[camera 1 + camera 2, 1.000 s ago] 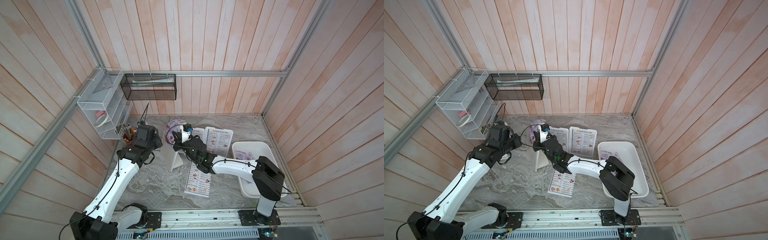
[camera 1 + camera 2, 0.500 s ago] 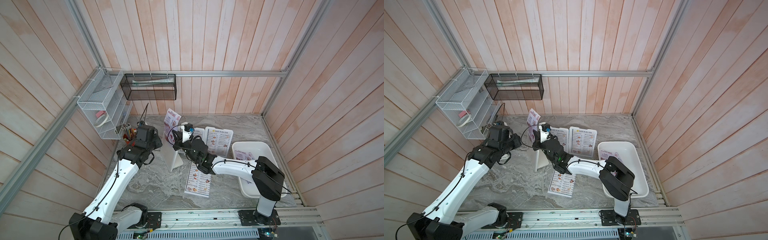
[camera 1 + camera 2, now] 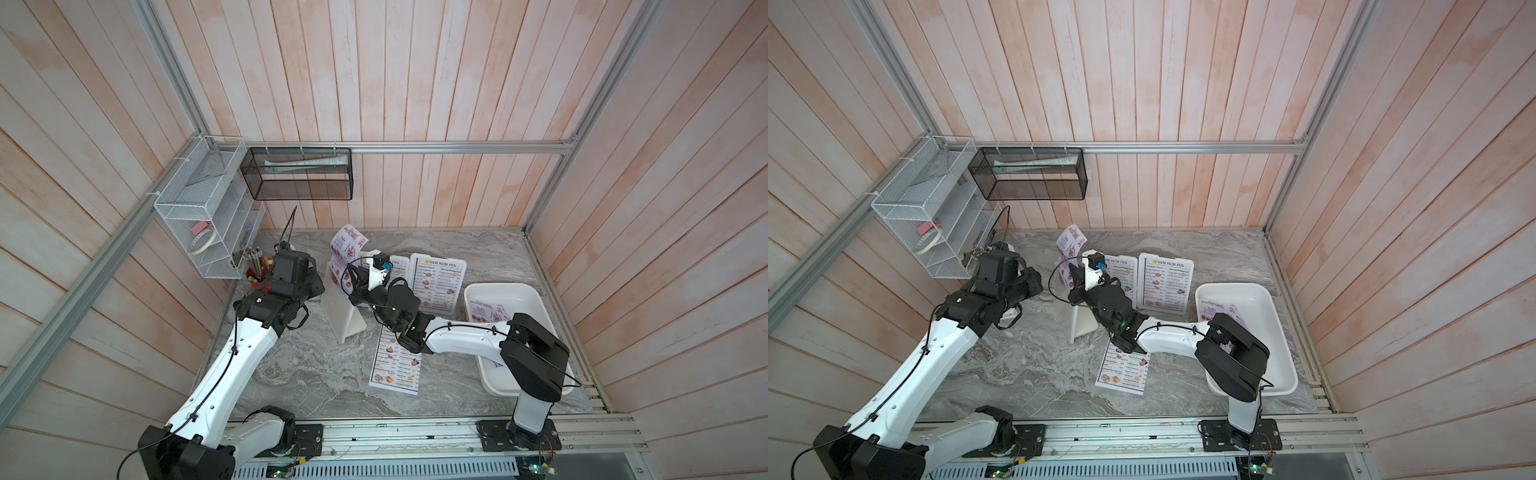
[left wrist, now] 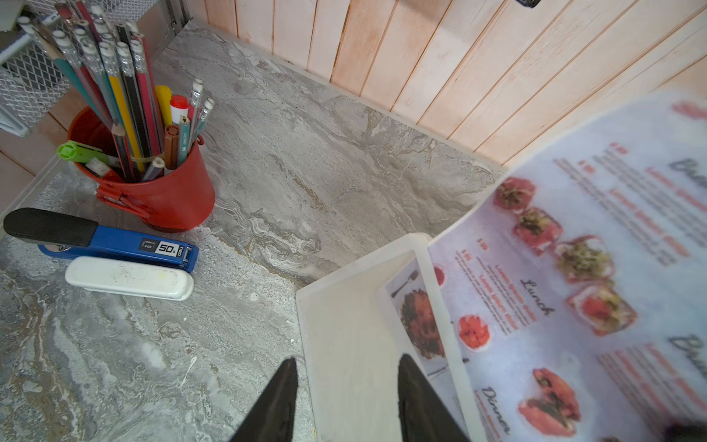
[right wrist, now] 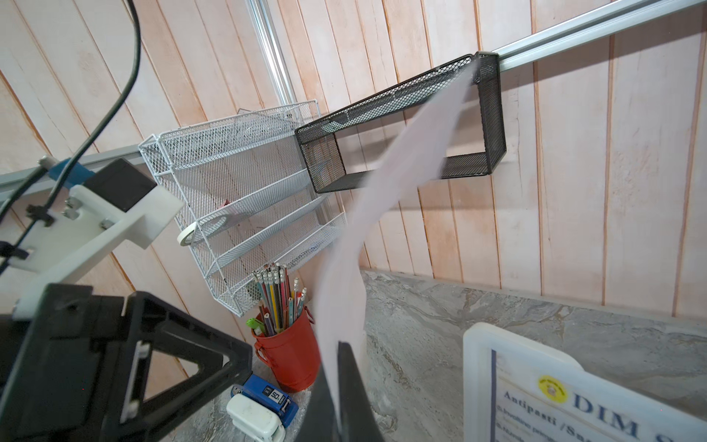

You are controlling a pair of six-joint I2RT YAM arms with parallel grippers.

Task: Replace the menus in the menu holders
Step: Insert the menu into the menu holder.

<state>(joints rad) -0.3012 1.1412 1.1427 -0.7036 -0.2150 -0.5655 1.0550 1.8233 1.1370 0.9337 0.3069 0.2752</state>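
Table (image 3: pixel 311 374) of grey veined stone carries everything, and its smooth face suggests light things will skate on it. A shallow white tray (image 3: pixel 505 286) near the right arm's base holds spare lilac sheets (image 3: pixel 486 309). Two menu holders (image 3: pixel 438 257) stand toward the back wall with DIM SUM INN pages in them.

A standing menu holder (image 3: pixel 340 307) is up on end between the arms. It looks like rigid, hollow plastic, probably light enough to tip or slide unless braced. The left hand (image 4: pixel 348 359) is not doing that. Its fingers (image 4: pixel 417 398) are part open and empty beside the wedge back, which seems the right place since the front stays free.

A loose DIM SUM INN sheet (image 3: pixel 395 365) lies flat on the table in front. A lilac menu (image 3: pixel 347 245) has its lower part inside the standing holder, showing through the front in the left wrist view. The rest rises out and bows over in a soft S-curve, so it is thin, limp and almost weightless. It would probably buckle if pushed from far up and crease or tear if yanked. The right hand (image 5: pixel 336 356) is closed on this sheet, pinching it low, close to the holder's mouth. I judge that the best hold, with the short span keeping the paper stiff.
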